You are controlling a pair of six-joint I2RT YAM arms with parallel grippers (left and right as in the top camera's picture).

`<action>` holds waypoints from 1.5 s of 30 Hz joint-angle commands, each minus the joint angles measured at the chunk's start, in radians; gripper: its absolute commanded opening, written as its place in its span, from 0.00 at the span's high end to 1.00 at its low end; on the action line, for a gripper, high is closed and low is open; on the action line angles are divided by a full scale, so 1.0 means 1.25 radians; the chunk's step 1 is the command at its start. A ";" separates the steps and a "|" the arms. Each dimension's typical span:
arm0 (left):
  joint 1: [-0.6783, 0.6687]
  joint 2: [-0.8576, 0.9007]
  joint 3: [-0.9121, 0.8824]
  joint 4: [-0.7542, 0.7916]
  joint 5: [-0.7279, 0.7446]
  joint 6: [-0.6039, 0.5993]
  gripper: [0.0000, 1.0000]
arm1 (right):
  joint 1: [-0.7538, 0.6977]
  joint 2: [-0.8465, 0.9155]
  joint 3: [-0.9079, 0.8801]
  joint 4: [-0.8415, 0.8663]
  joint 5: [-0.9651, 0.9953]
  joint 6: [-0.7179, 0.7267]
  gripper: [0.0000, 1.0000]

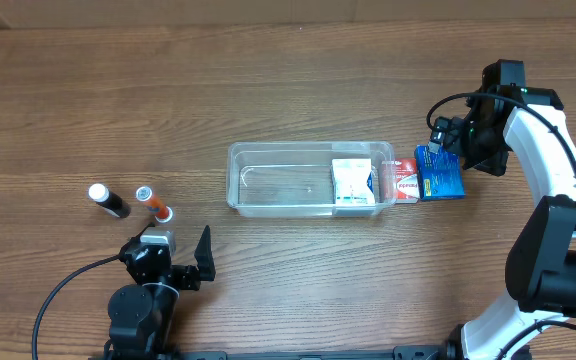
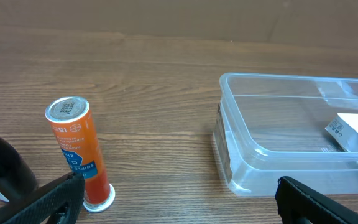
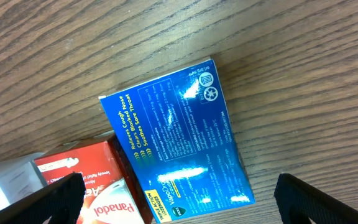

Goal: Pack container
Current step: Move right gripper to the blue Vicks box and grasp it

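Note:
The clear plastic container [image 1: 278, 180] lies mid-table with a white and green box [image 1: 352, 184] inside its right end; the container also shows in the left wrist view [image 2: 278, 134]. A red Panadol box [image 1: 401, 180] and a blue lozenge box [image 1: 438, 173] lie flat just right of it, also in the right wrist view as the red box [image 3: 95, 186] and the blue box [image 3: 179, 140]. My right gripper [image 3: 179, 202] is open above the blue box, not touching it. My left gripper [image 2: 179, 202] is open and empty at the front left, beside an orange tube [image 2: 78, 149].
An orange tube [image 1: 152, 203] with a white cap and a dark bottle [image 1: 109, 201] with a white cap stand on the wooden table left of the container. The dark bottle [image 2: 2, 171] shows at the left wrist view's left edge.

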 commanded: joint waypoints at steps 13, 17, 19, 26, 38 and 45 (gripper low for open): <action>0.003 -0.008 -0.004 0.004 0.006 0.012 0.00 | 0.002 -0.013 0.012 0.008 -0.013 -0.061 0.00; 0.003 -0.008 -0.004 0.004 0.006 0.012 0.00 | 0.006 -0.013 -0.049 0.068 0.016 -0.076 0.00; 0.003 -0.008 -0.004 0.004 0.006 0.012 0.00 | 0.015 -0.013 -0.099 0.116 0.018 -0.083 0.00; 0.003 -0.008 -0.004 0.004 0.006 0.012 0.00 | 0.024 -0.011 -0.239 0.250 0.022 -0.058 0.00; 0.003 -0.008 -0.004 0.004 0.006 0.012 0.00 | 0.003 -0.010 -0.272 0.254 0.182 0.159 0.00; 0.003 -0.008 -0.004 0.004 0.006 0.012 0.00 | 0.003 -0.010 -0.272 0.241 0.181 0.159 0.00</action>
